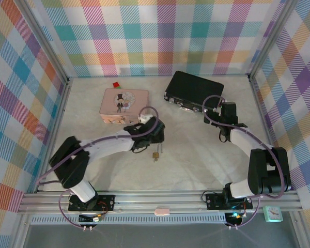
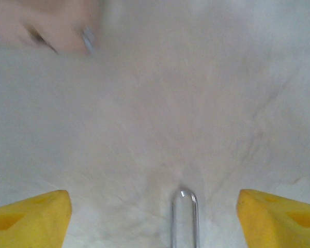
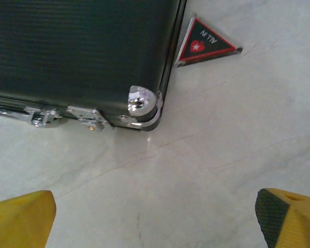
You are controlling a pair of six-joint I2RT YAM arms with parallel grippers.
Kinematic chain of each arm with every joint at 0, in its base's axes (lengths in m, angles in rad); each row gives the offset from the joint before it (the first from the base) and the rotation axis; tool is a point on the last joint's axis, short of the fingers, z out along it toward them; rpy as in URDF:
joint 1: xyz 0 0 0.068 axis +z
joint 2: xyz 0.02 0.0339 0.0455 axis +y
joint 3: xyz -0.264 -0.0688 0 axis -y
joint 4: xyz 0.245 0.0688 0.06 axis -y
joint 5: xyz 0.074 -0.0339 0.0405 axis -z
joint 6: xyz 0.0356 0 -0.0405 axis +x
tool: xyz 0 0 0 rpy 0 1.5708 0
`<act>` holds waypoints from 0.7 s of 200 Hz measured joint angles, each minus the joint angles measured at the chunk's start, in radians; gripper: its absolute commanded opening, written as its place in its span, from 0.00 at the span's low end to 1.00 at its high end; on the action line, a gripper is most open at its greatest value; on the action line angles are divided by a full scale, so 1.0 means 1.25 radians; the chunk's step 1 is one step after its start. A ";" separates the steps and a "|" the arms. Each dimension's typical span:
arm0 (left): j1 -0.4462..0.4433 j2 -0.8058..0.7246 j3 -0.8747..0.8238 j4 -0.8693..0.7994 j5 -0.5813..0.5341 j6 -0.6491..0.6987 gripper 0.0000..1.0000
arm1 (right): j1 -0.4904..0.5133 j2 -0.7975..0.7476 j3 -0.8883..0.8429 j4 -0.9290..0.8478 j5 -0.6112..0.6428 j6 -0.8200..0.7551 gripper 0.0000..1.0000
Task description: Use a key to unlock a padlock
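The left gripper [image 2: 154, 201], open, straddles the padlock [image 1: 156, 155] while the right gripper [image 3: 155, 206] hangs open; moving away from the unlocked padlock seems next.

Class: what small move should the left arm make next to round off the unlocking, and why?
Probably draw the open left pincer back from the unlocked padlock: its silver shackle lies loose between the spread fingers, ungripped.

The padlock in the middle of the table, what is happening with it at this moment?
The padlock lies on the table, held by neither arm. The left gripper is open over it, its yellow fingers wide on either side of the silver shackle. The right gripper, also open, hovers by a corner of the black case.
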 measured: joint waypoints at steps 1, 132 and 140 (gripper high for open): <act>0.002 -0.003 0.000 0.000 -0.002 0.001 0.90 | 0.000 0.000 -0.002 0.005 0.002 -0.002 0.99; 0.467 -0.280 -0.347 0.339 -0.195 0.378 0.94 | -0.046 0.061 -0.245 0.515 -0.045 -0.113 0.99; 0.477 -0.264 -0.358 0.366 -0.205 0.394 0.94 | -0.046 0.073 -0.257 0.562 -0.052 -0.117 0.99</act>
